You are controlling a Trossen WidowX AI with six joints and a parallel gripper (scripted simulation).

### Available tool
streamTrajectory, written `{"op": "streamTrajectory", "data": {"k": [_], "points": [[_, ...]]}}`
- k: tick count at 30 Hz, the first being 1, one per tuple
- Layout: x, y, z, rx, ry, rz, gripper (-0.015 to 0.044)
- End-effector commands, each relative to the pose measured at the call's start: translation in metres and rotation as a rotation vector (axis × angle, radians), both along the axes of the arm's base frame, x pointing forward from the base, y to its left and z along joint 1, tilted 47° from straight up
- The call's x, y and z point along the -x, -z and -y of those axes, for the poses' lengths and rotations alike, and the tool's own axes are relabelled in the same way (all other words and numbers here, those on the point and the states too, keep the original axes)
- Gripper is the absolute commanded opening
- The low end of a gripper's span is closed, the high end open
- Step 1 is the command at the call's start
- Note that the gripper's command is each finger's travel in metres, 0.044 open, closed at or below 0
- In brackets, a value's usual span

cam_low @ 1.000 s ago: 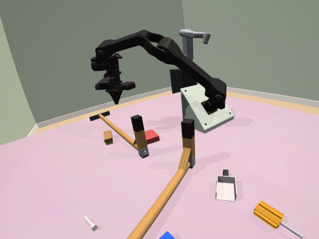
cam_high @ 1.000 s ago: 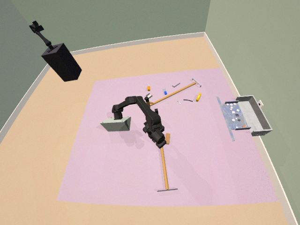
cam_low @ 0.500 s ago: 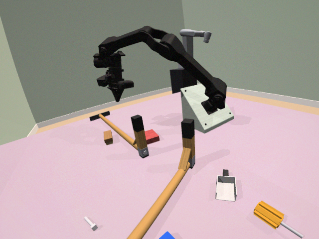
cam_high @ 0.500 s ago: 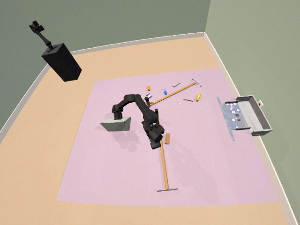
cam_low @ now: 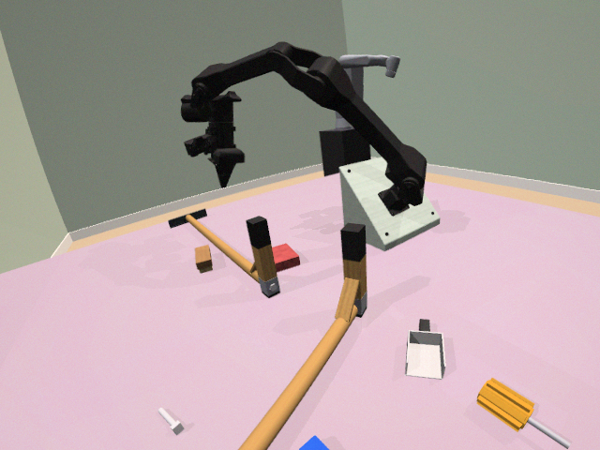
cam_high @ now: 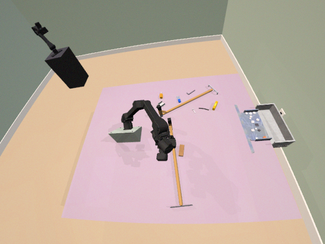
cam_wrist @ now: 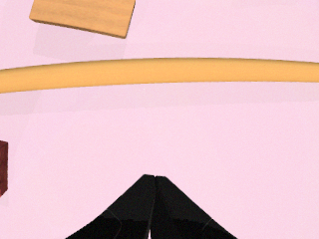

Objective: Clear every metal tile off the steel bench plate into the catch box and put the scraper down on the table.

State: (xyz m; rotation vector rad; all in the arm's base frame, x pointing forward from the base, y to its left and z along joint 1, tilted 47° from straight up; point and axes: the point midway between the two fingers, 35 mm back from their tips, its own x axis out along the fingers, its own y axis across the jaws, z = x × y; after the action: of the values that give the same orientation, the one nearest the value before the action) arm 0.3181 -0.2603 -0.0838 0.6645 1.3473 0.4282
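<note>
My gripper (cam_low: 223,186) (cam_wrist: 155,176) is shut and empty, high above the table. A long wooden-handled tool (cam_high: 178,183) (cam_low: 220,243) (cam_wrist: 159,71) with a flat dark blade (cam_high: 181,206) (cam_low: 187,217) lies beneath and beside it; its upright grip (cam_low: 262,254) stands at the near end. A second long-handled tool (cam_high: 190,101) (cam_low: 300,378) has a pale crosswise head (cam_high: 213,89) and an upright grip (cam_low: 353,266). Several white, dark and orange tiles lie on the steel bench plate (cam_high: 261,122) at the right. The grey catch box (cam_high: 283,126) adjoins its far end.
A wooden block (cam_high: 181,150) (cam_low: 203,257) (cam_wrist: 85,17) lies beside the bladed tool, with a red block (cam_low: 286,256) (cam_wrist: 3,169) on the other side of the handle. A white scoop (cam_low: 425,360), an orange screwdriver (cam_high: 161,95) (cam_low: 505,404), a bolt (cam_high: 194,111) (cam_low: 170,420) and a yellow item (cam_high: 215,105) lie around the second tool.
</note>
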Motion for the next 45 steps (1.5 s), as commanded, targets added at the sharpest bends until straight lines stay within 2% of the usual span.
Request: {"op": "streamTrajectory", "data": {"k": [1, 15, 45], "points": [[0.003, -0.003, 0.002, -0.01, 0.089, -0.067, 0.0], [0.012, -0.009, 0.006, -0.063, 0.363, -0.261, 0.0], [0.001, 0.035, -0.03, -0.066, 0.398, -0.288, 0.0]]}}
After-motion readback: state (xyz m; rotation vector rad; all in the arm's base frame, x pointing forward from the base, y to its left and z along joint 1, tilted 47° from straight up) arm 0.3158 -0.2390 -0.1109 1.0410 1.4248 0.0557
